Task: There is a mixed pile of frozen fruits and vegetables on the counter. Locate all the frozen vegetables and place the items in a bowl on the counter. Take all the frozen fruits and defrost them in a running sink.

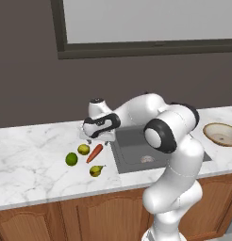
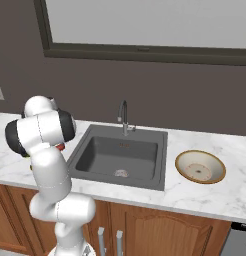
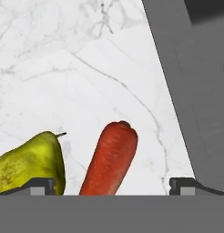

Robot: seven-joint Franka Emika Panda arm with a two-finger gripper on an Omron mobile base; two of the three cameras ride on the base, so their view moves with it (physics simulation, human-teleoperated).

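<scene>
The carrot lies at bottom centre of the hand view on the counter, just beside the pear. The gripper hangs spread wide, empty. Stiff, light, probably slick; best pinched across its thicker middle.

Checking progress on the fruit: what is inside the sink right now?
The sink holds just its round drain; no produce lies in it. Its near wall hides the front strip of the floor.
</scene>
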